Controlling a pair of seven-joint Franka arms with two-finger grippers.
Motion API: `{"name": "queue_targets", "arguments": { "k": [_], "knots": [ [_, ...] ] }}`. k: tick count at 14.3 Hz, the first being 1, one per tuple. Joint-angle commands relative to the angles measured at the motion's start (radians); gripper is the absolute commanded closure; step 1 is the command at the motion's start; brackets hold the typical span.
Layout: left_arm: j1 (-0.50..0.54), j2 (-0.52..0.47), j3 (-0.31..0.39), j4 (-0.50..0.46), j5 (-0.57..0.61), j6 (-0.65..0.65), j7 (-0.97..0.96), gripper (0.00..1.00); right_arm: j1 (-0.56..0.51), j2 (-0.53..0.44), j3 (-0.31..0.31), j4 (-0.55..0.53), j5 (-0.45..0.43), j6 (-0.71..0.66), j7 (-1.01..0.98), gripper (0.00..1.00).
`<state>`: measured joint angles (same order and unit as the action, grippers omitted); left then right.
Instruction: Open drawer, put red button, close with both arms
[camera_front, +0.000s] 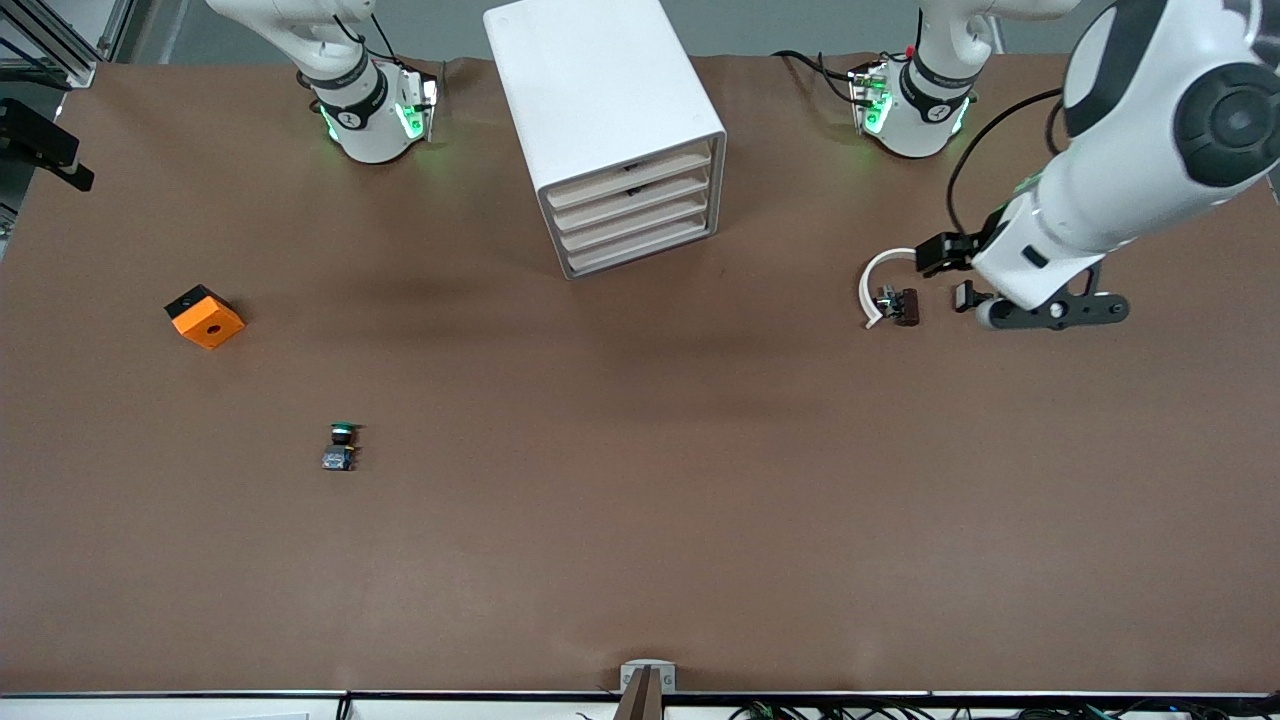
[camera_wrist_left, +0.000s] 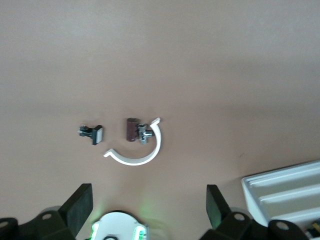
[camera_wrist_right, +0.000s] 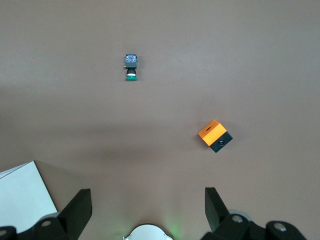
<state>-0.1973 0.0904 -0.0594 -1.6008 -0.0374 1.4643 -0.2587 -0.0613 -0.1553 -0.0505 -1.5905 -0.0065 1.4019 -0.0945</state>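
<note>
The red button (camera_front: 903, 305) lies on its side on the brown table, toward the left arm's end, touching a white curved strip (camera_front: 876, 283). In the left wrist view its dark red cap (camera_wrist_left: 131, 129) shows beside the strip (camera_wrist_left: 137, 159). The white drawer cabinet (camera_front: 600, 110) stands between the two arm bases, and its drawers (camera_front: 635, 215) are all shut. My left gripper (camera_wrist_left: 148, 199) is open and empty, high over the table beside the button. In the front view the left arm's wrist hides only part of it. My right gripper (camera_wrist_right: 145, 200) is open and empty, high up at the left edge of the front view.
A green-capped button (camera_front: 342, 445) and an orange-and-black block (camera_front: 205, 316) lie toward the right arm's end; both show in the right wrist view, the button (camera_wrist_right: 131, 67) and the block (camera_wrist_right: 215, 136). A small black-and-white part (camera_front: 963, 295) lies beside the red button.
</note>
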Motion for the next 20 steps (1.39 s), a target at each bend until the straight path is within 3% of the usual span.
{"name": "queue_targets", "arguments": {
  "k": [1,6,9,13,20],
  "knots": [
    [0.064,-0.084,0.004,-0.083,-0.015,0.008,0.139,0.0,0.003,-0.02,0.0,-0.012,0.006,0.002,-0.011,0.0],
    [0.165,-0.138,0.009,-0.142,0.001,0.02,0.337,0.0,0.006,-0.02,0.0,-0.012,0.006,0.0,-0.011,0.0],
    [0.182,-0.156,0.006,-0.162,0.031,0.092,0.355,0.0,0.014,-0.021,0.0,-0.016,0.003,-0.004,-0.011,0.0],
    [0.193,-0.137,0.004,-0.128,0.031,0.174,0.34,0.0,0.014,-0.021,0.0,-0.014,0.003,-0.003,-0.011,0.0],
    [0.188,-0.118,0.001,-0.054,0.03,0.165,0.276,0.0,0.018,-0.021,0.0,-0.016,0.002,-0.003,-0.011,0.0]
  ]
}}
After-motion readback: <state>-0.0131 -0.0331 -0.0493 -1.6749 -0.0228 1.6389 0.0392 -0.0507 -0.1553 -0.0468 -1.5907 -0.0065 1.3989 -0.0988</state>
